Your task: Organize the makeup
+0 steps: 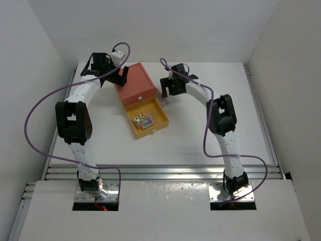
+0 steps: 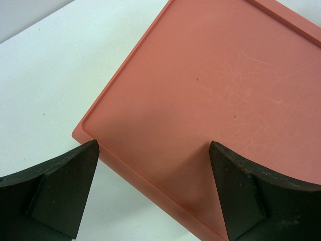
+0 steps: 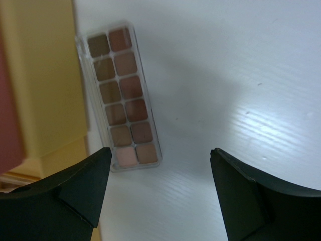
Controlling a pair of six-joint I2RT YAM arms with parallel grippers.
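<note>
A long clear palette with tan and brown pans lies flat on the white table beside the yellow drawer; in the top view it shows as a small pinkish strip. My right gripper hangs open just above and right of its near end, touching nothing. A multicoloured palette lies inside the open yellow drawer. My left gripper is open over the back-left corner of the orange-red box lid, holding nothing. No brushes or sticks show.
The orange-red drawer box stands at the back centre with its yellow drawer pulled out toward the front. The yellow drawer wall is close on the left of the right gripper. Walls enclose the table on three sides.
</note>
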